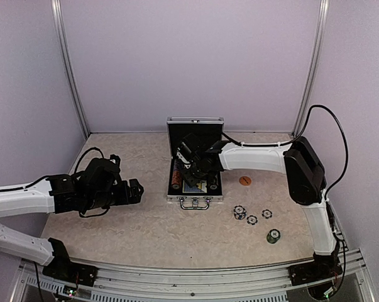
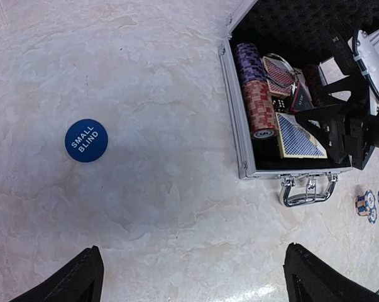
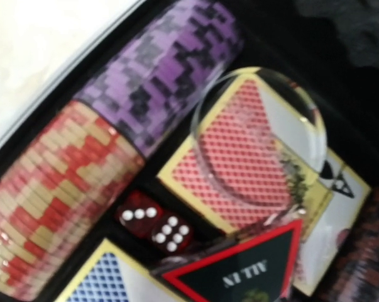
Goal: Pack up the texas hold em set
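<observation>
Top external view has my right gripper (image 1: 192,171) down inside the open case (image 1: 184,129), which sits mid-desk with its lid up. I cannot tell how its jaws stand, since neither that view nor my own wrist view shows them. Right wrist view tells me much is already packed: purple chips (image 3: 164,82), red chips (image 3: 57,189), two red dice (image 3: 153,223), a red-backed deck (image 3: 188,165) under a clear round disc (image 3: 258,138), and a blue-backed deck (image 3: 107,280).

By my judgement these are left out on the desk (image 1: 145,239): the blue SMALL BLIND disc (image 2: 86,140), an orange disc (image 1: 245,180), two loose chips (image 1: 240,212), a small stack of chips and a green stack (image 1: 273,236). My left gripper (image 2: 198,283) hangs spread wide and empty near the blue disc. Once those are in, the lid needs shutting.
</observation>
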### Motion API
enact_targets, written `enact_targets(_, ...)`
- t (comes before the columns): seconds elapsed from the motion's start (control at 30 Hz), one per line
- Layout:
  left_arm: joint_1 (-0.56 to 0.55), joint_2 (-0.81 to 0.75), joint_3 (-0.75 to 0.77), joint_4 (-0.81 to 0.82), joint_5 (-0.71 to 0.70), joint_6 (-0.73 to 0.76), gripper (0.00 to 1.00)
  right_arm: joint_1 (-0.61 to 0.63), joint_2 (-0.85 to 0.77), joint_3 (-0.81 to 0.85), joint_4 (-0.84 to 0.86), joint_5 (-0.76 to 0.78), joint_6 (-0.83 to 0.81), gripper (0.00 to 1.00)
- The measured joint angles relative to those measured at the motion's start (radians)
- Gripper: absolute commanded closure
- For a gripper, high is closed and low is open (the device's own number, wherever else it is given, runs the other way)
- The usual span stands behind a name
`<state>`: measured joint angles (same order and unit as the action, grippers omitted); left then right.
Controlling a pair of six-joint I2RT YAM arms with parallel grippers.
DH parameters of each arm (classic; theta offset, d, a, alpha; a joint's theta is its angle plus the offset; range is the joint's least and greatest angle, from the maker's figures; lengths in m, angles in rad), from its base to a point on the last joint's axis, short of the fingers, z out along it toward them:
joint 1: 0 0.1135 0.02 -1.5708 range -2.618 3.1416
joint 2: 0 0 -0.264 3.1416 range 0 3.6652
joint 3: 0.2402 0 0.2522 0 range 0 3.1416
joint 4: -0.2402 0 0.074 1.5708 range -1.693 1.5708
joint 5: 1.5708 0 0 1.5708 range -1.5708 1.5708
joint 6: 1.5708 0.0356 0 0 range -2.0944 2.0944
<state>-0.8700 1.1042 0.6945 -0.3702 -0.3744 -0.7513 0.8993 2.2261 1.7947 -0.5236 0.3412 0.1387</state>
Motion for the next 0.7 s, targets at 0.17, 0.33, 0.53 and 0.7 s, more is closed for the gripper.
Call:
enact_targets(0.17,0.000,0.000,0.000,-0.005,0.000,-0.002,0.01,-0.009,0.010,0.000,0.000,-0.024,-0.022,0.40)
enact_targets(0.33,0.000,0.000,0.000,-0.005,0.000,-0.003,0.01,-0.021,0.016,0.000,0.000,-0.032,-0.045,0.41)
enact_targets(0.53,0.000,0.000,0.000,-0.005,0.000,-0.003,0.01,-0.043,0.028,0.000,0.000,-0.043,-0.069,0.41)
enact_targets(0.7,0.000,0.001,0.000,-0.005,0.000,-0.003,0.01,-0.047,0.048,0.011,0.000,-0.039,-0.090,0.41)
